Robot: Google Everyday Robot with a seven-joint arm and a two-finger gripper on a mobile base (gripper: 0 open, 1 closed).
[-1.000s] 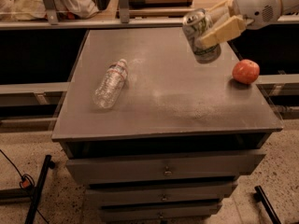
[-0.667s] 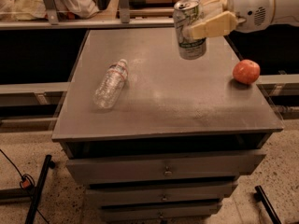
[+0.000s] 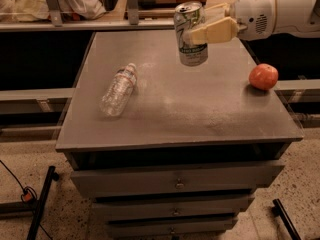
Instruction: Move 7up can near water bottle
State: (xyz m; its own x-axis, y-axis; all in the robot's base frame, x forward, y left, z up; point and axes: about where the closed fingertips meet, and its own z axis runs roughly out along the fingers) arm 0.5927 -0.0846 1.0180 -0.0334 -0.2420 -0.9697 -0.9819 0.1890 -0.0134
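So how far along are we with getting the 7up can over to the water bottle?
The pickup looks done: the gripper is shut on the 7up can, which is upright and seemingly clear of the table. The carry is in hand: the can hangs over the far middle, to the right of the water bottle, which lies on its side near the left edge. Left to do: bring the can across, set it down beside the bottle and release.

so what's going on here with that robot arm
The robot's pincer is shut on the 7up can, holding it upright in the air above the cabinet top. The water bottle lies on its side toward the left; a red fruit sits near the right edge. The can is not yet set down.
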